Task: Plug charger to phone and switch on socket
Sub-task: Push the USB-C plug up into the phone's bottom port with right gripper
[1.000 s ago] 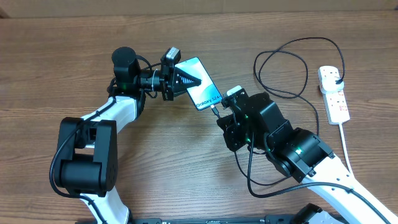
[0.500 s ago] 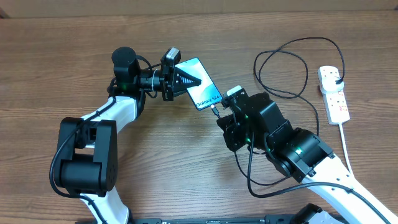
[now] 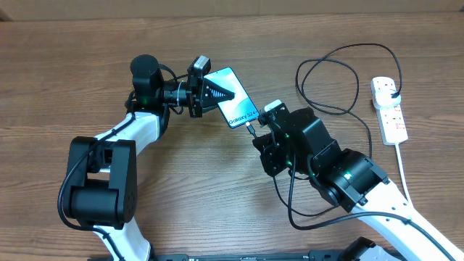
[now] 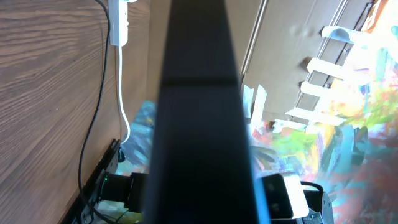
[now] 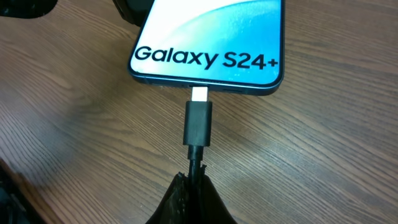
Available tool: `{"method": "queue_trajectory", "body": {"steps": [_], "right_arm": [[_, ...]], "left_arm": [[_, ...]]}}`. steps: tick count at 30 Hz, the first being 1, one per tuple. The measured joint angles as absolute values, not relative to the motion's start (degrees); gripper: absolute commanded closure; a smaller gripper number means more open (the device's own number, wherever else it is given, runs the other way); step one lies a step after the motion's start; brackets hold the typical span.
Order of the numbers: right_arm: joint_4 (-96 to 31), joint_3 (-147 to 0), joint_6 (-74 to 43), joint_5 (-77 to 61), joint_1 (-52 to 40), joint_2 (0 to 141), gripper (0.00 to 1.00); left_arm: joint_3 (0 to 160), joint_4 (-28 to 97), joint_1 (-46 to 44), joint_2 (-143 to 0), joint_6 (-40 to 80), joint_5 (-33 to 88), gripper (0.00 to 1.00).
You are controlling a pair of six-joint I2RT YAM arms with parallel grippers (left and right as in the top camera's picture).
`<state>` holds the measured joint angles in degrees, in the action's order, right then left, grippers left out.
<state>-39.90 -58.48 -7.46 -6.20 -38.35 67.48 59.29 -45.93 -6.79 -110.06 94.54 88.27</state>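
Right gripper (image 5: 194,190) pinched on limp, light charger (image 5: 196,163) just behind its stiff connector (image 5: 199,121), likely best hold; slick, rigid phone (image 5: 208,37) clamped by left gripper (image 3: 209,92)

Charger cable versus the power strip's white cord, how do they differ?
The charger cable is thin and black; the white cord is thick. The charger cable lies in loops; the white cord runs nearly straight. The right gripper holds the charger cable at the phone; the white cord lies free. Both join the socket.
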Motion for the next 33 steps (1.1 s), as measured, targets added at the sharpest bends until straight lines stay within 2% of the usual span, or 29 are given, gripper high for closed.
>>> {"method": "queue_trajectory", "body": {"steps": [33], "right_arm": [[-39.7,-58.5,-7.5,-7.0,-38.3,68.2,0.96]], "left_arm": [[59.3,-45.9,-6.8,-110.1,93.0,88.4,0.96]]}}
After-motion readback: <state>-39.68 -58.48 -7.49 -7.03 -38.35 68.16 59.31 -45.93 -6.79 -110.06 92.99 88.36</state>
